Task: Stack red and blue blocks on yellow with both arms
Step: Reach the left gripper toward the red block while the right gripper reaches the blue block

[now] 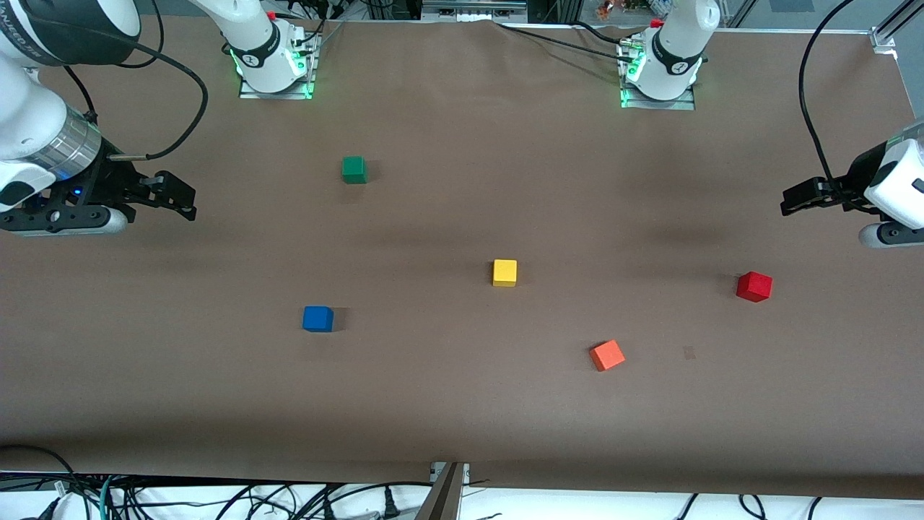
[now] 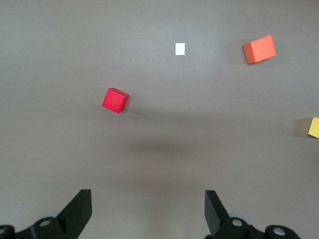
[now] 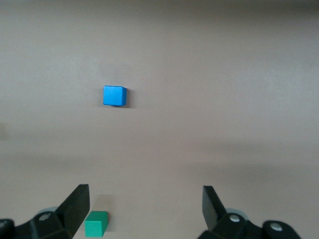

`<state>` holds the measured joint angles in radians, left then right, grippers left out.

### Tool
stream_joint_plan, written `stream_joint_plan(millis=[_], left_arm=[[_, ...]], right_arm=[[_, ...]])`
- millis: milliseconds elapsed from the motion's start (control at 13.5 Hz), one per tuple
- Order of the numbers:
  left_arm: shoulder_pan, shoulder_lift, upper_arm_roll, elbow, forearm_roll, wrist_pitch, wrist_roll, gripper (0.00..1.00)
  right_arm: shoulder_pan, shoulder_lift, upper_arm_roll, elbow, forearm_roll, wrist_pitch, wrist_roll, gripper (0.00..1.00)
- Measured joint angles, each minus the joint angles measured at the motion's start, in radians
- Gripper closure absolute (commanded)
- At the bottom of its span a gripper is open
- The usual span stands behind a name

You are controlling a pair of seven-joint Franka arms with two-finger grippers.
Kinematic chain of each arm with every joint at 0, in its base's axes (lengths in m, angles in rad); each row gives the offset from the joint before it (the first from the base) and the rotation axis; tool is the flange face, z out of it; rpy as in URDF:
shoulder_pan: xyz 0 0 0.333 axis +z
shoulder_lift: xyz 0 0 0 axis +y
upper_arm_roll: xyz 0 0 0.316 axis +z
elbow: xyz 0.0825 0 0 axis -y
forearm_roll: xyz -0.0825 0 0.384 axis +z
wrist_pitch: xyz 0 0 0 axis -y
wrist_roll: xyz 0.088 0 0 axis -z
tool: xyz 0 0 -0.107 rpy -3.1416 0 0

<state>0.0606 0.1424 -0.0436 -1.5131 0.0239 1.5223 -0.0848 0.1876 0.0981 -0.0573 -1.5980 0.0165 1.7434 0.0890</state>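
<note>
A: Our left gripper (image 2: 148, 211) hangs over the table's left-arm end, jaws spread wide and empty; the red block (image 1: 753, 287) lies on the cloth just ahead of it, untouched.

B: Our right gripper (image 3: 145, 209) is likewise wide and empty at the right-arm end; the blue block (image 1: 317, 318) sits well off it, and the yellow cube (image 1: 504, 273) lies between both, probably nearer mid-table.
</note>
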Motion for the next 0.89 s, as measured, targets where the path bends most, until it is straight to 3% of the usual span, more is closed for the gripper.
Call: stream_joint_plan(millis=[517,886], left_arm=[[0.037,0.019,0.003,0.000,-0.003,0.001,0.015,0.00],[0.117,0.123,0.005,-0.002,-0.003,0.049,0.150,0.00]], right_arm=[[0.000,0.000,0.000,0.000,0.000,0.000,0.000,0.00],[0.000,0.001,0.000,0.001,0.000,0.004,0.000,0.00]])
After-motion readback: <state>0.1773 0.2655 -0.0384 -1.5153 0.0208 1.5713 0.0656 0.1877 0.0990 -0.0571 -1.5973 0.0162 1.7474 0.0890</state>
